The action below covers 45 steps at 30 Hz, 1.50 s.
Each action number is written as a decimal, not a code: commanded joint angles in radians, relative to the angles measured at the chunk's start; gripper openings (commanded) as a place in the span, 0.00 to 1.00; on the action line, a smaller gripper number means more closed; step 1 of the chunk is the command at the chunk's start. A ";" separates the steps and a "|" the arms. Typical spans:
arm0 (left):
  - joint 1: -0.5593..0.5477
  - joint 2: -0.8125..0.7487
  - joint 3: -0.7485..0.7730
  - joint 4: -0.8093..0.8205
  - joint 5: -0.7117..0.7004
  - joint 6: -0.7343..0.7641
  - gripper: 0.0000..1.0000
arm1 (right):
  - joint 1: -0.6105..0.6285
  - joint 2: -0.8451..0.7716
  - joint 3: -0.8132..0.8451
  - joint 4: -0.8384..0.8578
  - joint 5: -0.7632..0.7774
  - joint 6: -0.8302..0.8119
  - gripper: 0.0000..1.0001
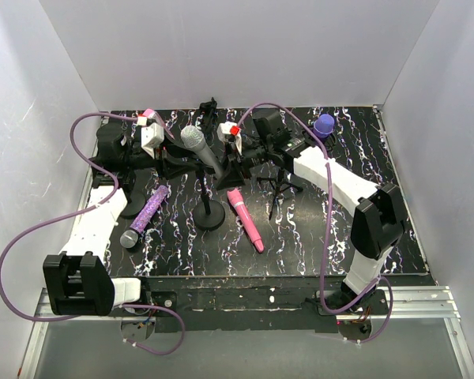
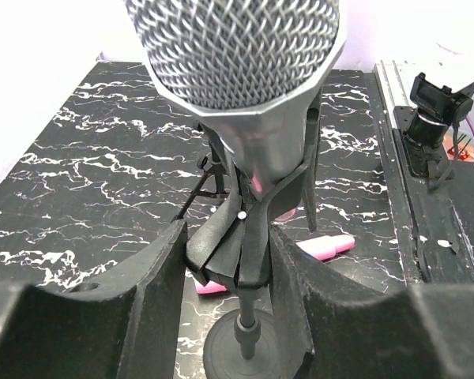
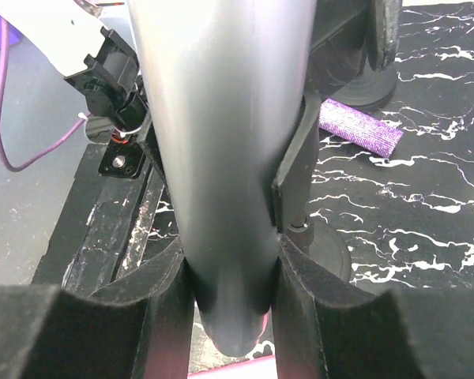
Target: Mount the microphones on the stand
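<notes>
Five microphones were present on the black marbled table (image 1: 292, 237). One of them, the silver-grey microphone (image 1: 201, 150), stood tilted at the centre stand (image 1: 211, 219). Its mesh head pointed up and toward the left arm, and its body ran down through the stand clip (image 2: 217, 257).

The right gripper (image 3: 229, 268) was clenched on the lower end of this microphone's body. Both fingers pressed against the barrel, and the tail end protruded below them.

The left gripper (image 2: 227, 237) was closed on the stand clip just beneath the mesh head, with one finger on each side of the black clip.

The pink microphone (image 1: 246, 221) lay flat on the table just right of the stand's round base, clear of both grippers. The glittery purple microphone (image 1: 146, 213) lay flat to the left of the base, with its silver head toward the near edge. The dark purple microphone (image 1: 325, 125) was at the far right of the table, behind the right arm — only its rounded head could be made out.

A tripod-legged stand (image 1: 280, 189) stood between the centre stand and the right arm.

Whether the silver-grey microphone was fully seated in the clip could not be determined.
</notes>
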 commanded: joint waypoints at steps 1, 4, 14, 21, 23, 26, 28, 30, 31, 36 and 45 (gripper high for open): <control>-0.030 -0.048 -0.029 -0.019 0.048 -0.038 0.22 | 0.011 0.030 -0.048 0.161 0.100 0.147 0.01; -0.032 -0.048 -0.040 0.024 0.044 -0.088 0.29 | 0.034 0.042 -0.046 0.173 0.112 0.161 0.01; -0.038 -0.087 -0.115 0.228 0.006 -0.292 0.51 | 0.046 0.062 -0.134 0.377 0.143 0.348 0.01; -0.038 -0.106 -0.121 0.242 -0.006 -0.317 0.56 | 0.052 0.056 -0.151 0.408 0.178 0.354 0.01; -0.036 -0.106 -0.114 0.230 -0.006 -0.314 0.51 | 0.051 0.051 -0.158 0.410 0.184 0.354 0.11; -0.038 -0.112 -0.109 0.204 -0.011 -0.306 0.49 | 0.051 0.033 -0.163 0.400 0.190 0.347 0.30; -0.038 -0.124 -0.112 0.184 -0.017 -0.295 0.54 | 0.051 0.013 -0.172 0.402 0.187 0.337 0.39; -0.038 -0.138 -0.111 0.162 -0.018 -0.274 0.62 | 0.051 -0.006 -0.174 0.397 0.183 0.330 0.48; -0.038 -0.152 -0.112 0.152 -0.028 -0.268 0.67 | 0.049 -0.015 -0.175 0.393 0.183 0.324 0.53; -0.038 -0.216 -0.097 0.032 -0.101 -0.182 0.94 | 0.043 -0.062 -0.145 0.304 0.192 0.278 0.79; -0.035 -0.360 -0.069 -0.175 -0.308 -0.068 0.98 | 0.037 -0.144 -0.091 0.129 0.137 0.181 0.87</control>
